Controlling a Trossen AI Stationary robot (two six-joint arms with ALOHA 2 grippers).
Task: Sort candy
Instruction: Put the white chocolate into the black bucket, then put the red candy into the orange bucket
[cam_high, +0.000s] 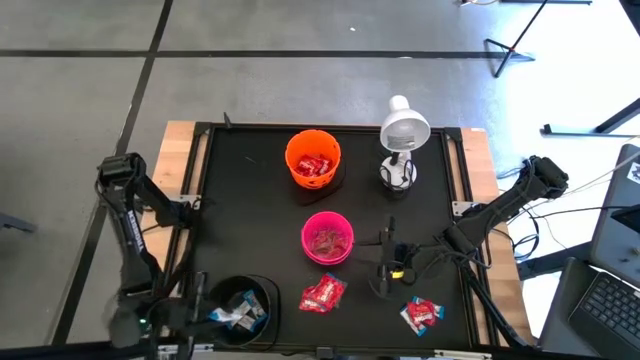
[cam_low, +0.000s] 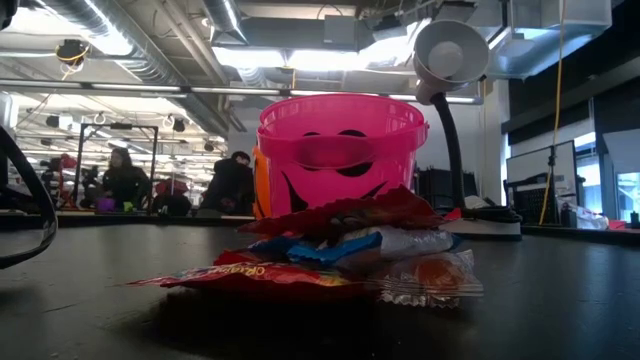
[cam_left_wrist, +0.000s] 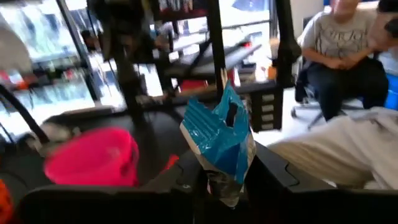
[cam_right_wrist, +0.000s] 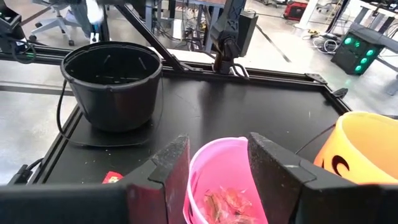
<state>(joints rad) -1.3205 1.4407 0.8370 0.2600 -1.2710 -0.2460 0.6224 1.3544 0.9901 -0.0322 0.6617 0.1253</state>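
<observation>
A blue-and-white wrapped candy (cam_left_wrist: 219, 135) stands up between the fingers of my left gripper (cam_left_wrist: 221, 182), which is shut on it over the black bowl (cam_high: 246, 306) at the table's near left. My right gripper (cam_right_wrist: 217, 149) is open and empty, just right of the pink bowl (cam_high: 327, 238) and above its rim. Pinkish candy (cam_right_wrist: 224, 202) lies in the pink bowl and red candy in the orange bowl (cam_high: 313, 160). One loose candy pile (cam_high: 323, 293) lies on the mat near the pink bowl, and another (cam_high: 422, 313) lies at the near right. My left gripper pinches the blue-and-white candy by one end of its wrapper (cam_left_wrist: 222, 174) between the two fingers. The rest of the wrapper sticks out past the fingertips, lifted clear of the table. The contact itself is partly hidden by the fingers.
A white desk lamp (cam_high: 400, 140) stands at the far right of the black mat, beside the orange bowl. More blue-and-white candy (cam_high: 240, 312) lies in the black bowl. People sit in the room beyond the table (cam_left_wrist: 339, 43). Bare mat lies between the bowls.
</observation>
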